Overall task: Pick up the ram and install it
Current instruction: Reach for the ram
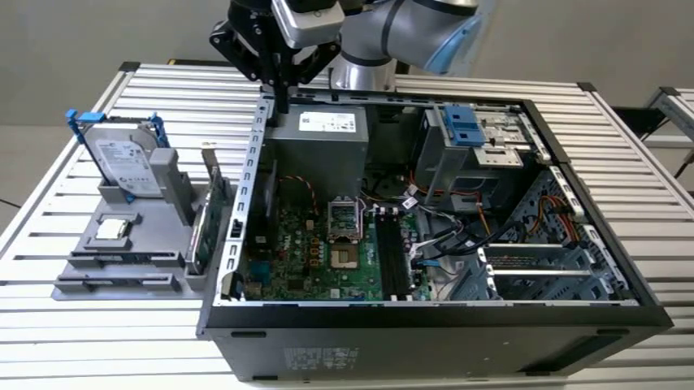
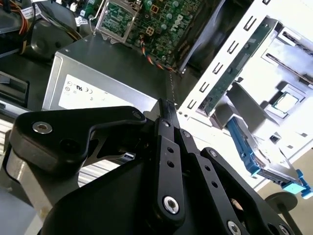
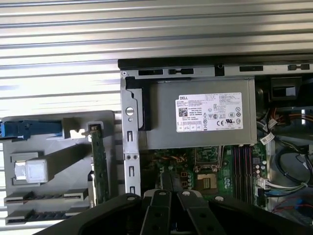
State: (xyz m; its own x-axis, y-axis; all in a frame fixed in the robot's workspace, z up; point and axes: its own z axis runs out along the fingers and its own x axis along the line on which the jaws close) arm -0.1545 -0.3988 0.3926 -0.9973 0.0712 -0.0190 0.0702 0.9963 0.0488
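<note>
An open computer case lies on a slatted metal table, with its power supply at the far end. On the exterior view's left, a grey rack holds a blue-framed hard drive and a green card.

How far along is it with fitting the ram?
Early, it seems. Done: nothing visible, since the motherboard's long slots look empty. In hand: the gripper hangs shut near the power supply, and I cannot tell whether it holds the ram. Left: seating the ram in a slot.
</note>
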